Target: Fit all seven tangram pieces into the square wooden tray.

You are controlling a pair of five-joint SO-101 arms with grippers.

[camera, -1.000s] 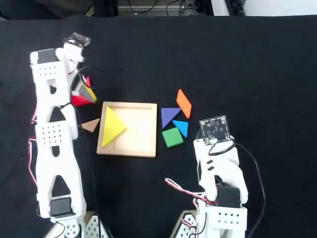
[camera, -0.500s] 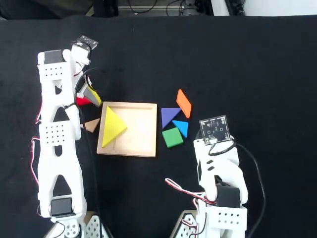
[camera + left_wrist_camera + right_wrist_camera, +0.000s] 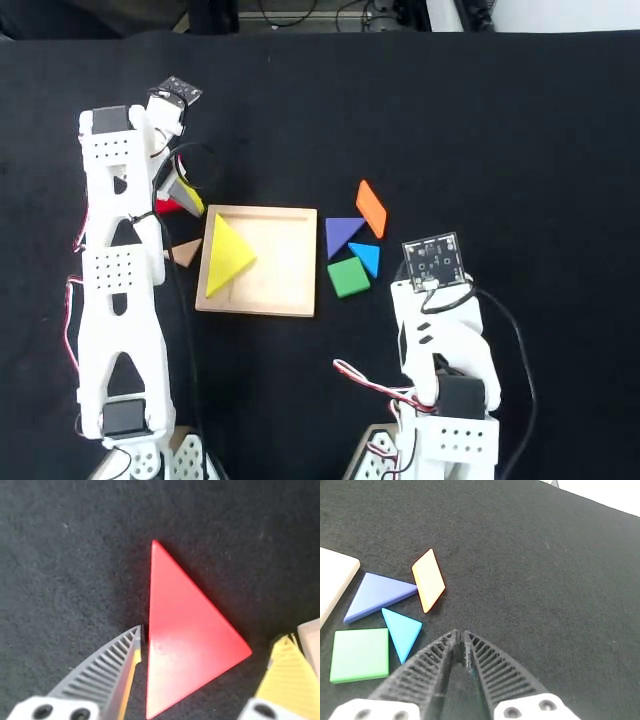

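Observation:
A red triangle (image 3: 185,640) lies flat on the black cloth, just left of the square wooden tray (image 3: 282,268). My left gripper (image 3: 210,635) is open and straddles it, grey finger (image 3: 117,662) on one side, yellow finger (image 3: 287,667) on the other. From above, the left gripper (image 3: 178,193) covers most of the red triangle (image 3: 166,205). A yellow triangle (image 3: 225,254) lies inside the tray. A tan triangle (image 3: 185,252) sits by the tray's left edge. My right gripper (image 3: 459,641) is shut and empty, near the blue triangle (image 3: 402,632).
Right of the tray lie a purple triangle (image 3: 342,234), an orange parallelogram (image 3: 371,208), a blue triangle (image 3: 367,258) and a green square (image 3: 348,277). The right arm's wrist board (image 3: 435,261) stands just right of them. Black cloth stretches open at the far right.
The left arm has shifted slightly right and settled lower over the red triangle, covering more of it. The right arm and the other pieces have not moved.

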